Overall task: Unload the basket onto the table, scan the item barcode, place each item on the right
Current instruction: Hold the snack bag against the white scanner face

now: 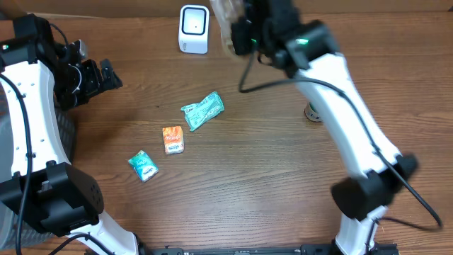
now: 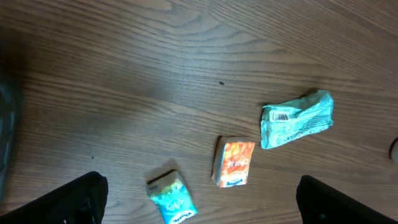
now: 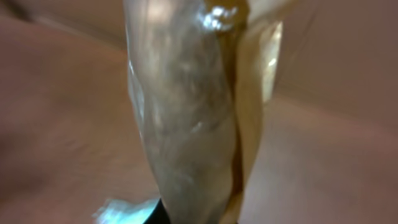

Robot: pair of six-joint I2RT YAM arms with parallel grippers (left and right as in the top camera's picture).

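One clear packet (image 3: pixel 186 124) clenched in right jaws beside scanner (image 1: pixel 193 28); left jaws spread wide.

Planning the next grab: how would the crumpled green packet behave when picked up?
The crumpled packet looks creased and wrinkled, so it is probably floppy and would bend when gripped. It lies flat, so rolling seems unlikely. It looks thin, so it is likely light.

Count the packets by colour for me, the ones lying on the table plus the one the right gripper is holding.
Teal: 2, the crumpled teal packet and the small teal packet
Orange: 1, the orange packet
Clear: 1, the clear packet in the right gripper
Total: 4
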